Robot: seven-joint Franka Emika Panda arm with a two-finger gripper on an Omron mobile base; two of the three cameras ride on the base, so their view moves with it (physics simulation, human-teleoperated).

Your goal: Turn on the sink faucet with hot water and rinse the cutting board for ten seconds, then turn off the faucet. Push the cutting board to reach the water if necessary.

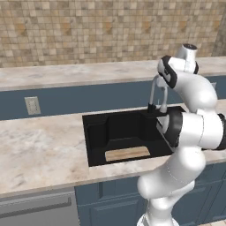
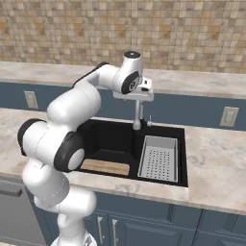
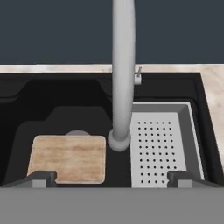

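Note:
The black sink [image 2: 115, 139] holds a light-tan cutting board [image 2: 105, 167] lying flat on the floor of its left half. The thin grey sink faucet [image 2: 139, 113] rises at the back rim between the two halves. My gripper [image 2: 134, 93] hovers just above the top of its arch, open and empty. In the hand view, looking down, the faucet [image 3: 122, 78] runs up the middle between my spread fingertips [image 3: 43, 177]. There the cutting board [image 3: 68, 157] lies lower left, apart from the spout's end. No water runs. In the left base view the cutting board [image 1: 128, 153] lies near the sink's front wall.
A grey perforated drain tray [image 2: 158, 158] fills the right half of the basin. A small lever [image 3: 138, 78] stands beside the faucet's base. Marble counter [image 1: 39, 145] flanks the sink. A wall outlet [image 2: 229, 116] is at the right, and a dishwasher front [image 1: 35, 207] below left.

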